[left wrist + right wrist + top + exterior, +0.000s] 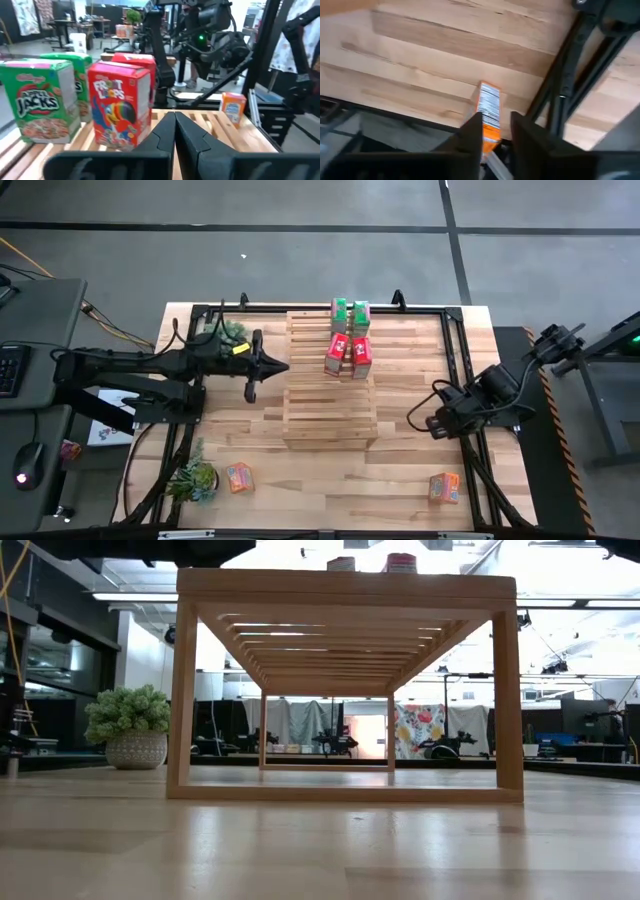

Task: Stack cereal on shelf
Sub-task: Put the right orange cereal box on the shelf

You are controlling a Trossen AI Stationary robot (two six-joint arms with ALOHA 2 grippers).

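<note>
The pale slatted shelf [330, 385] stands mid-table and fills the low view [345, 690]. Two green cereal boxes [350, 311] and two red ones [348, 353] stand upright on the far part of its top, seen close in the left wrist view [120, 107]. One orange box [238, 477] rests on the table near the left front, another [445, 487] near the right front [487, 117]. My left gripper [285, 365] [175, 132] hovers shut at the shelf's left edge. My right gripper [412, 420] [495, 127] hangs open right of the shelf, above and just behind the orange box.
A potted plant [195, 477] sits beside the left orange box, and another [232, 330] at the far left [130, 725]. A black frame [455, 340] runs along the table's edges. Bare tabletop [340, 480] lies in front of the shelf.
</note>
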